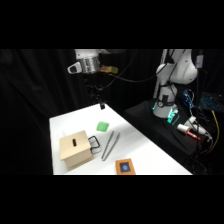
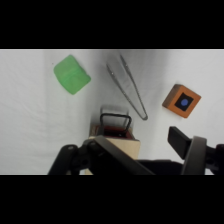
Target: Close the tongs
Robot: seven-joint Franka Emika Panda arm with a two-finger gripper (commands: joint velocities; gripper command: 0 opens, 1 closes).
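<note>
Claw hangs high above the white table, touching nothing; it's open. Tongs lie flat below and ahead of it, arms slightly spread, between the green block and the orange square tile. Tan box sits beside the tongs, wire handle facing them.

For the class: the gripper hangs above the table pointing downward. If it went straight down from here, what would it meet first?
Probably bare white table near the far edge. The gripper seems behind the green block and the tongs, though depth is unclear.
</note>
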